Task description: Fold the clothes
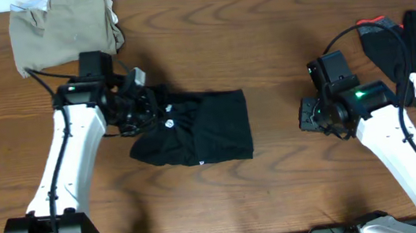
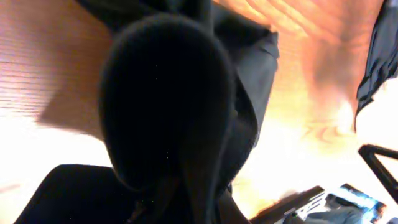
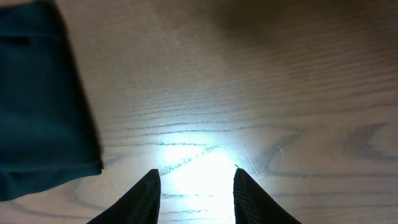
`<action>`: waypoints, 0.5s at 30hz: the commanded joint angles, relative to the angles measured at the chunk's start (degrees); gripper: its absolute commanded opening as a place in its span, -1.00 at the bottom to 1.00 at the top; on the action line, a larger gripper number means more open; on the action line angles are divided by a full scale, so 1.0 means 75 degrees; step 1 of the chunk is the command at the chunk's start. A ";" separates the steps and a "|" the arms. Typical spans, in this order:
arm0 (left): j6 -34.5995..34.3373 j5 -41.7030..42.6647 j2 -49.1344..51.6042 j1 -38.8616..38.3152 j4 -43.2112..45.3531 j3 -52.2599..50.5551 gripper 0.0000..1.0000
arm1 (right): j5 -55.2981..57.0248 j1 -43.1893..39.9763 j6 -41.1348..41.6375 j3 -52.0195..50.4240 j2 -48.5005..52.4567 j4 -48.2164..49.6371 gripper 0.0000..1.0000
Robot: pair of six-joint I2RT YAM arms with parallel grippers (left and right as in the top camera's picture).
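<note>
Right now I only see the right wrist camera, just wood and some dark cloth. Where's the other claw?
Observer: The left claw is on the left end of the black garment, which is bunched up there.
Kid: Is it pinching it?
Observer: Yes, it is. That garment covers the middle of the left wrist view and hides the fingers.
Kid: Are there more clothes?
Observer: Yes, a tan garment lies at the far left corner of the table.

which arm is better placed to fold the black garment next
Left. The left gripper sits at the bunched edge of the black garment; the right gripper hovers open over the table, apart from it.
</note>
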 commanded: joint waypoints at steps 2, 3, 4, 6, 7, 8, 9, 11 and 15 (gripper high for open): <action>-0.0653 -0.0117 -0.0111 -0.0667 0.0236 0.0149 -0.88 | 0.0125 -0.0090 -0.0041 -0.0256 0.0050 0.0032 -0.25; -0.0796 -0.0271 -0.0111 -0.0810 0.0303 0.0149 -0.88 | 0.0079 -0.0090 -0.0038 -0.0321 0.0050 0.0085 -0.25; -0.1020 -0.0565 -0.0111 -0.0991 0.0367 0.0149 -0.88 | -0.0058 -0.0090 -0.0044 -0.0455 0.0050 0.0259 -0.25; -0.1364 -0.1037 -0.0111 -0.1294 0.0455 0.0149 -0.88 | -0.0332 -0.0090 -0.0047 -0.0705 0.0050 0.0647 -0.25; -0.1469 -0.1145 -0.0111 -0.1416 0.0504 0.0149 -0.88 | -0.0440 -0.0090 -0.0047 -0.0842 0.0050 0.0860 -0.25; -0.1536 -0.1174 -0.0111 -0.1530 0.0562 0.0149 -0.88 | -0.0527 -0.0090 -0.0047 -0.0985 0.0050 0.1084 -0.25; -0.1565 -0.1172 -0.0111 -0.1632 0.0629 0.0149 -0.88 | -0.0650 -0.0090 -0.0047 -0.1142 0.0050 0.1332 -0.26; -0.1719 -0.1201 -0.0111 -0.1845 0.0769 0.0149 -0.88 | -0.0938 -0.0090 -0.0044 -0.1422 0.0055 0.1789 -0.28; -0.1886 -0.1402 -0.0111 -0.2203 0.1078 0.0149 -0.88 | -0.1641 -0.0070 -0.0047 -0.1830 0.0067 0.2690 -0.31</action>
